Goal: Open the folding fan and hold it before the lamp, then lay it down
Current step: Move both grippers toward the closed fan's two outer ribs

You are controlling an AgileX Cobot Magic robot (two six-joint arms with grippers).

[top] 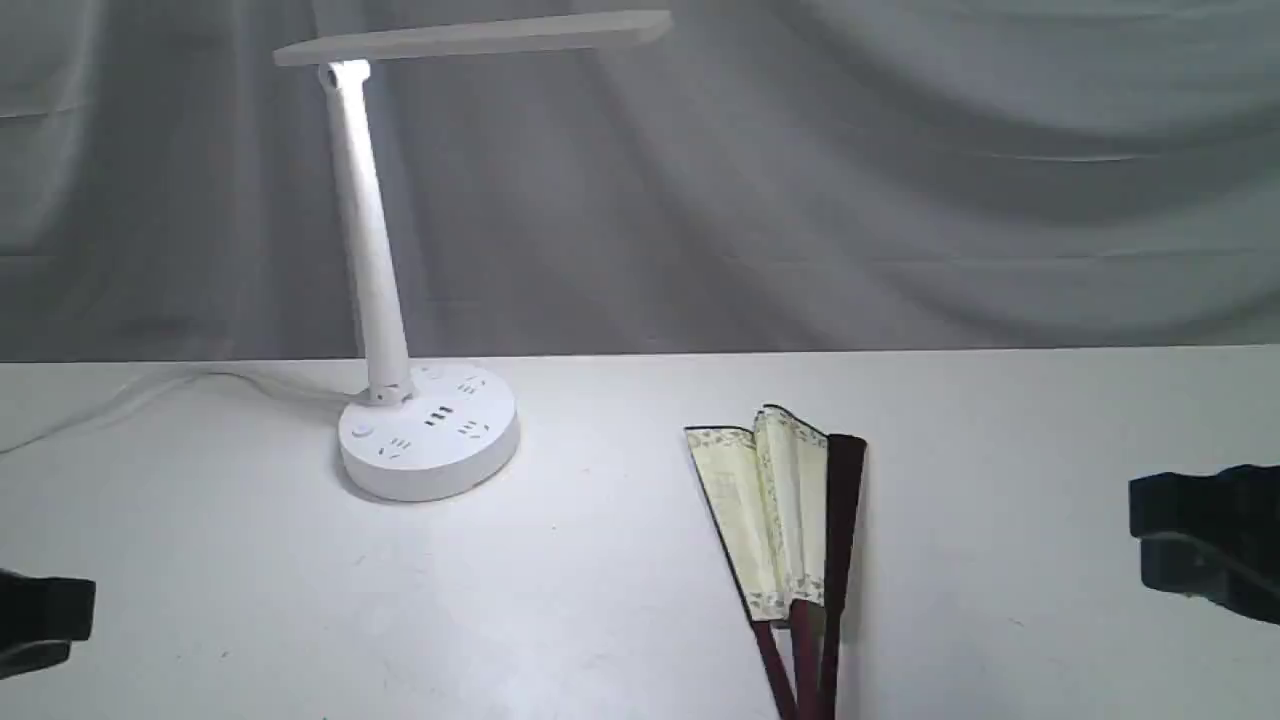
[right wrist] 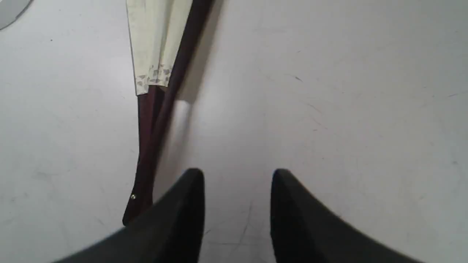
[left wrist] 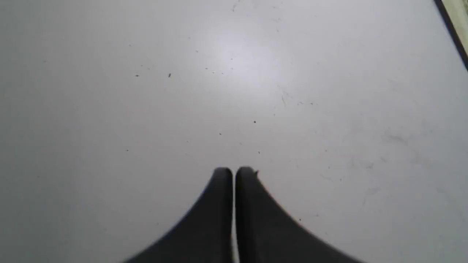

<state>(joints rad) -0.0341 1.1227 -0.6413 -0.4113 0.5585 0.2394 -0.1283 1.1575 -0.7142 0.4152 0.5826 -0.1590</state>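
The folding fan [top: 785, 520] lies on the white table right of centre, only slightly spread, cream pleats toward the back and maroon ribs toward the front edge. In the right wrist view the fan [right wrist: 155, 73] lies just beside one finger of my right gripper [right wrist: 237, 179], which is open and holds nothing. A sliver of the fan [left wrist: 457, 18] shows at a corner of the left wrist view. My left gripper [left wrist: 234, 173] is shut over bare table. The white lamp [top: 395, 300] stands at back left, its bar head lit.
The lamp's white cord [top: 150, 390] trails off to the left along the back of the table [top: 600, 600]. A grey cloth backdrop [top: 900, 180] hangs behind. The arms sit at the far left [top: 40, 620] and far right [top: 1210, 535] edges.
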